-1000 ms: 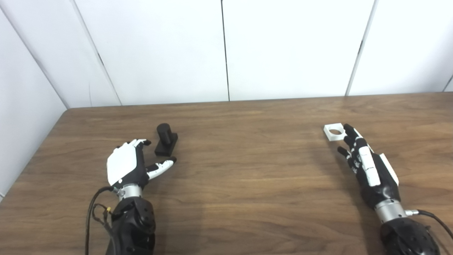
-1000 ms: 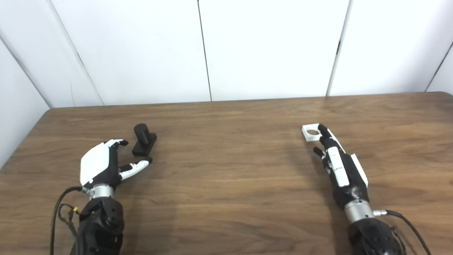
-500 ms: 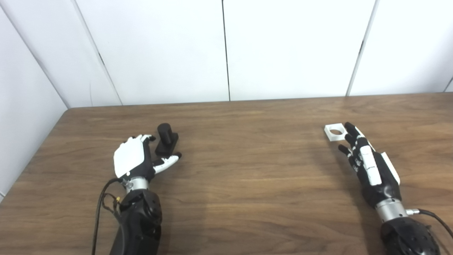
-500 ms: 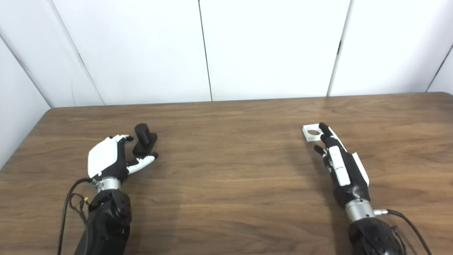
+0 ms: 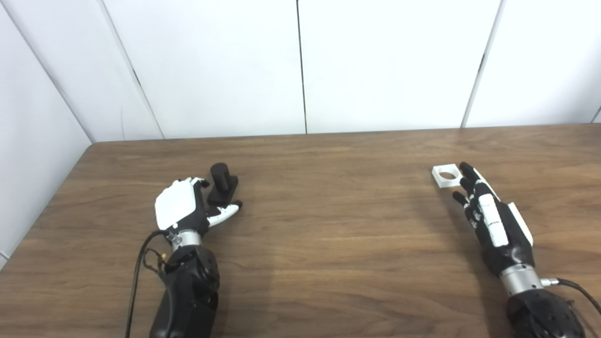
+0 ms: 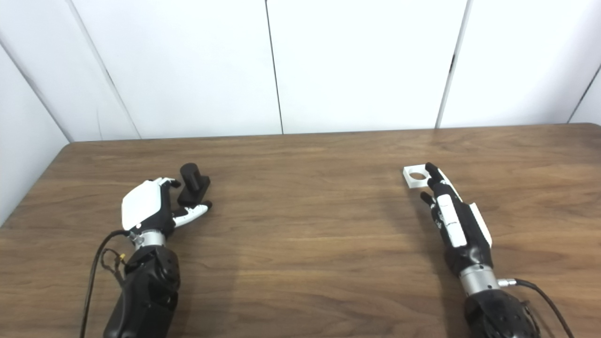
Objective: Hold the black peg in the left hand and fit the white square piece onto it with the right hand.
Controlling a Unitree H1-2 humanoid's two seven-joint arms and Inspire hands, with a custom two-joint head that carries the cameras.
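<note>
On the wooden table (image 5: 328, 244) nothing is grasped yet: I see my left hand (image 5: 181, 211) spread beside the black peg (image 5: 222, 183), right hand (image 5: 490, 220) open, fingertips at the white square piece (image 5: 446, 175).

Near corner of the black peg's flat base (image 5: 220, 195) hidden behind the left hand (image 5: 181, 211) — contact cannot be told. Right hand (image 5: 488, 216) fingertips cover the near right corner of the white square piece with round hole (image 5: 446, 175) — touching or just above, unclear. Both forearms and the brown wooden table (image 5: 328, 244) cut off at the bottom edge.
</note>
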